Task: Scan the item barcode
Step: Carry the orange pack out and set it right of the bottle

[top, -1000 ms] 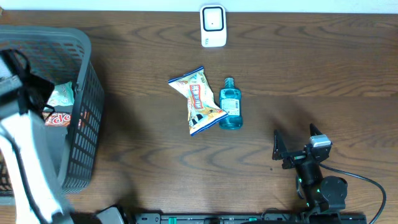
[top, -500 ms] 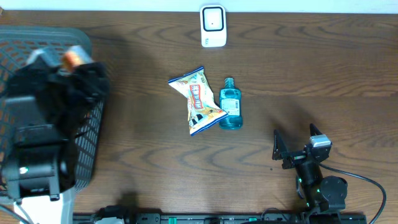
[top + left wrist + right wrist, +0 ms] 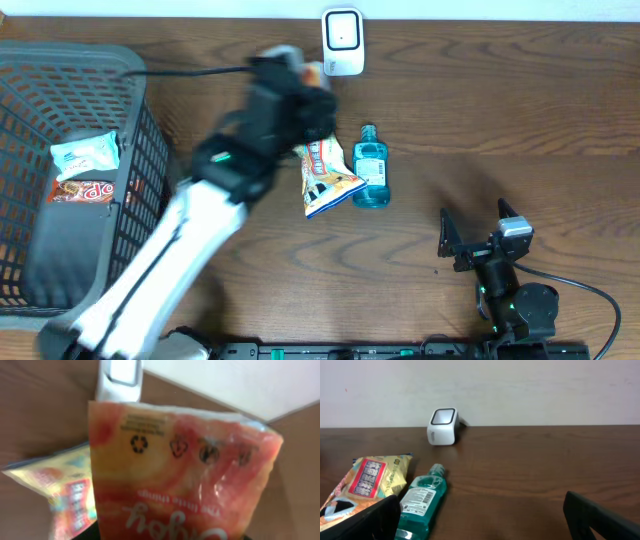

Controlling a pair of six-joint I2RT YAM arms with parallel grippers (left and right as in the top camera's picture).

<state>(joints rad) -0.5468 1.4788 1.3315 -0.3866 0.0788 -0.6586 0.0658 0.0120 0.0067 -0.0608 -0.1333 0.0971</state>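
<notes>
Left pincer (image 3: 298,92) is partly closed and has the orange packet (image 3: 175,470) held up right in front of it, though the pinch point itself is hidden. The scanner (image 3: 120,379) sits just beyond the packet. Right pincer (image 3: 474,232) gapes wide and holds nothing. Here's the worry: no barcode shows on the face turned toward the pincer. The wrong side may meet the window, crinkled film could spoil the read, and a thin pinch might let the packet slip.
</notes>
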